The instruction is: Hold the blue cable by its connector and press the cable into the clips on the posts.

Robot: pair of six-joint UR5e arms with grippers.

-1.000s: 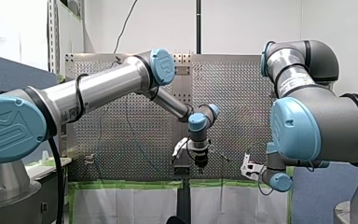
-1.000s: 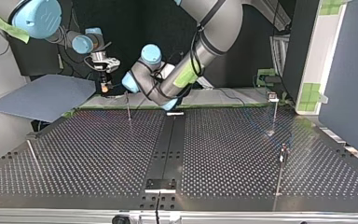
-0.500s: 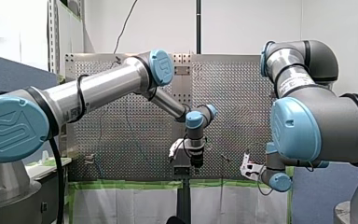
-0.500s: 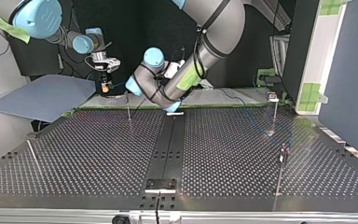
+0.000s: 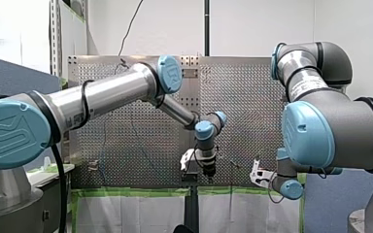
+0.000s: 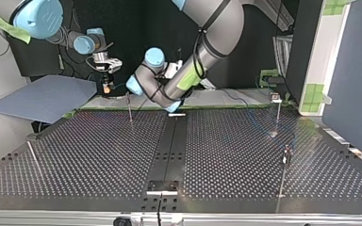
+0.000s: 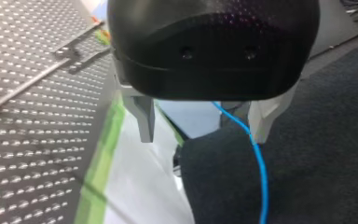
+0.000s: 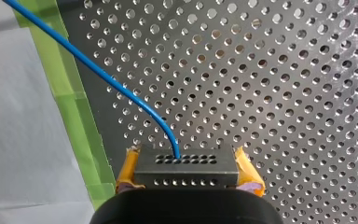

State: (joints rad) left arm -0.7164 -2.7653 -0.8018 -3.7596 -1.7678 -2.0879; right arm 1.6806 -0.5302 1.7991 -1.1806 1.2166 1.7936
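The blue cable (image 8: 116,88) is leaving the connector (image 8: 186,178) and curving away over the perforated table (image 8: 284,93) toward the green tape (image 8: 74,102) at its edge. My right gripper (image 8: 188,169) is clamping the connector between its yellow pads (image 8: 127,170), which are pressing against the block's two ends. In the top view this gripper (image 6: 106,87) is hanging just past the table's far edge, near a thin post (image 6: 130,107).

My left gripper (image 7: 201,125) is standing wide, its fingers (image 7: 144,119) well apart and gripping nothing. The cable (image 7: 260,177) is running down between them, just beside one finger; whether it is touching that finger I cannot tell. In the front view this gripper (image 5: 207,167) is pointing down at the table's near edge, beside my right gripper (image 5: 258,175).

Compared with half a second ago, my left arm's wrist is sitting slightly lower and a little further toward the front view's right, and its elbow is lower too. My right arm and the connector are staying where they were.
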